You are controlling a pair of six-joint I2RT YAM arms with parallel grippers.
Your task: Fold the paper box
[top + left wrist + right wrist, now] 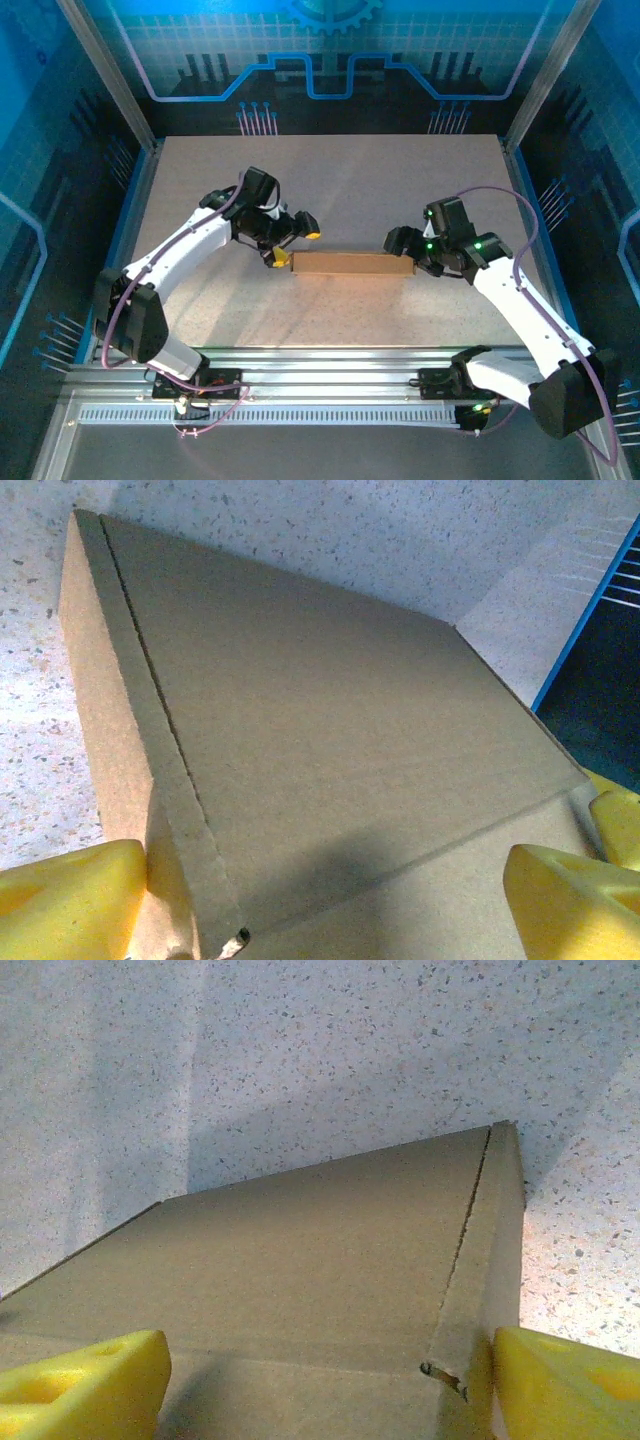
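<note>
The paper box (350,264) is a closed, plain brown cardboard box lying mid-table as a long narrow shape between my two arms. My left gripper (293,243) is at its left end and my right gripper (405,252) at its right end. In the left wrist view the box (330,710) runs away from the camera, and the left gripper (325,910) stands open with its yellow fingers (70,900) in front of the end wall's corners. The right wrist view shows the box (300,1260) the same way from the other end, with the right gripper (330,1385) open at that end wall. Whether the pads press on the cardboard I cannot tell.
The speckled grey table (330,180) stretches behind and in front of the box. Metal frame posts (110,70) and blue side walls border it. An aluminium rail (330,365) with both arm bases runs along the near edge.
</note>
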